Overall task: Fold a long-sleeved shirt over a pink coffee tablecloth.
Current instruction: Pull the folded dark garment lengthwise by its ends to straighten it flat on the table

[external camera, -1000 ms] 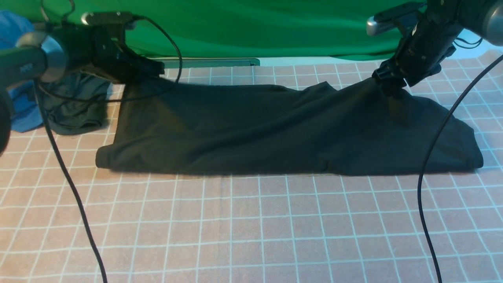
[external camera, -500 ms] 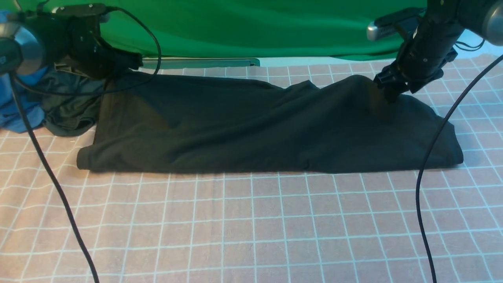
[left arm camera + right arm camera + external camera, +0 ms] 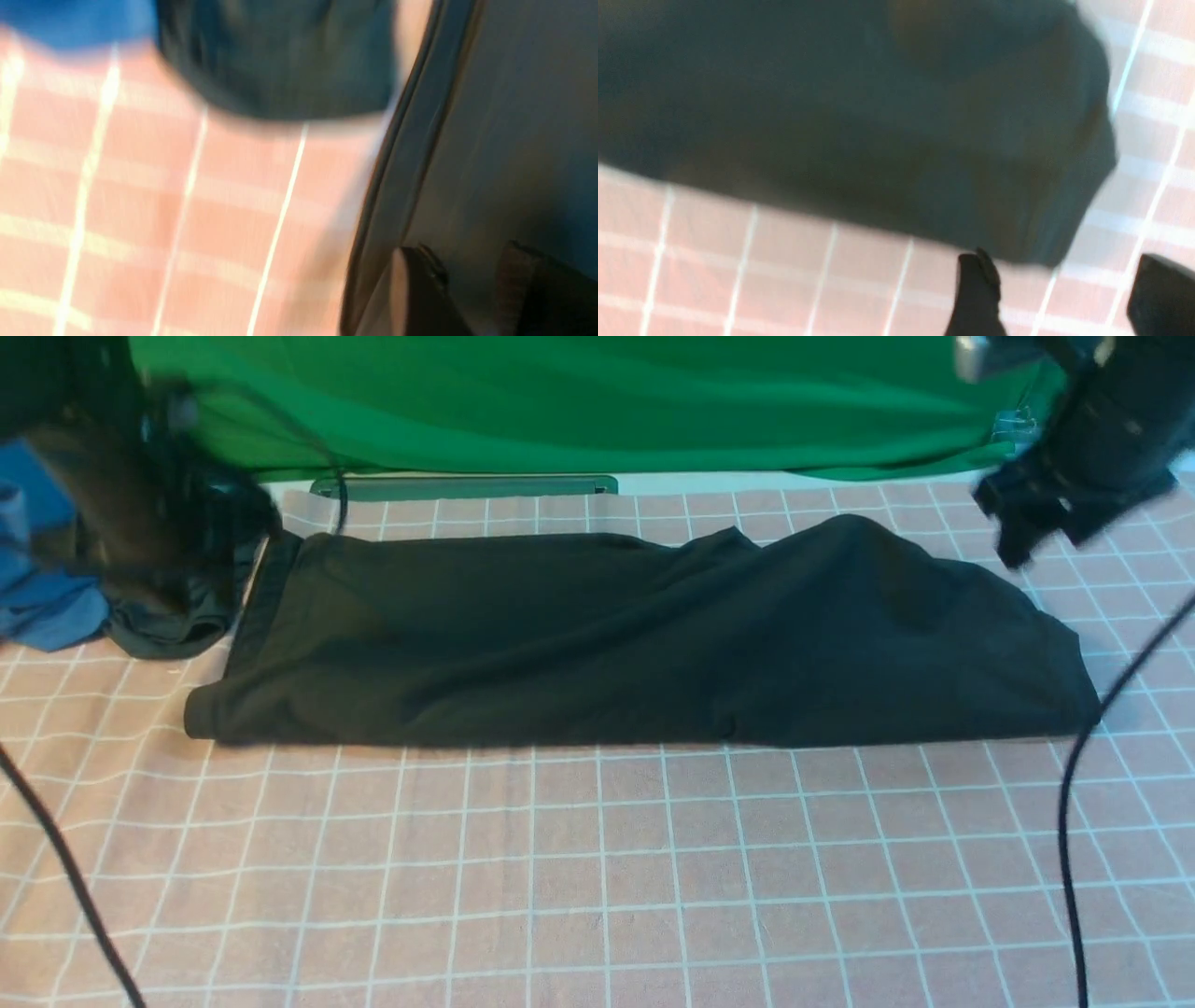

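Long-sleeved shirt (image 3: 635, 644) lies folded, both grippers empty

Front view: the shirt lies in a long band across the middle of the pink coffee tablecloth (image 3: 597, 877). The left gripper (image 3: 224, 513) is a blur at upper left. The right gripper (image 3: 1022, 537) hangs at upper right, off the shirt.

Left wrist view: its fingers are partly apart and hold nothing.

Right wrist view: its fingers are wide apart and empty, near the shirt's edge.

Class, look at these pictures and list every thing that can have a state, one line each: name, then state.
long-sleeved shirt, folded into a long band, lying flat, not held
pink coffee tablecloth, spread out under the shirt
left end effector, open, empty
right end effector, open wide, empty
small dark garment, crumpled in a heap
blue garment, bunched up
green cloth, draped across the back
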Controlling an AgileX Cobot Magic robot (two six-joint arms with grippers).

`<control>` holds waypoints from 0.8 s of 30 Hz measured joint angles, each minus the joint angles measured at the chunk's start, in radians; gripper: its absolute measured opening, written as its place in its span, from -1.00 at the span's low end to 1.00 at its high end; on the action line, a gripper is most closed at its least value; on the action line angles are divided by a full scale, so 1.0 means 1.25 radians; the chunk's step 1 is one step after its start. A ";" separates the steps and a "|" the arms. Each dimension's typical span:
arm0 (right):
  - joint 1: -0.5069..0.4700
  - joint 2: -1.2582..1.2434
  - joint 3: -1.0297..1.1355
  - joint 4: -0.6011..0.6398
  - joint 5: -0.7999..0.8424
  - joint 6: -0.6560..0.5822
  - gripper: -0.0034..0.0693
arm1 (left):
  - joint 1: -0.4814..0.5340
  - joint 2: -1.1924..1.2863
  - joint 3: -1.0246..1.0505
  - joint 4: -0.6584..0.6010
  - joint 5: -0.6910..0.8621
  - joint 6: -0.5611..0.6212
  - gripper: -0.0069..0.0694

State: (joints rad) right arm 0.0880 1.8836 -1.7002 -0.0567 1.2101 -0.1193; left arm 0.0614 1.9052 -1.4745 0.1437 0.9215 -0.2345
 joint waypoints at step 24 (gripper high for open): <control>-0.089 -0.037 0.153 0.010 -0.048 -0.010 0.37 | 0.032 0.012 0.131 -0.016 -0.107 -0.099 0.73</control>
State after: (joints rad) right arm -0.0228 1.8370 -1.5088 -0.0443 1.1501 -0.1318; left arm 0.1014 1.9205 -1.3101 0.1241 0.7881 -0.3587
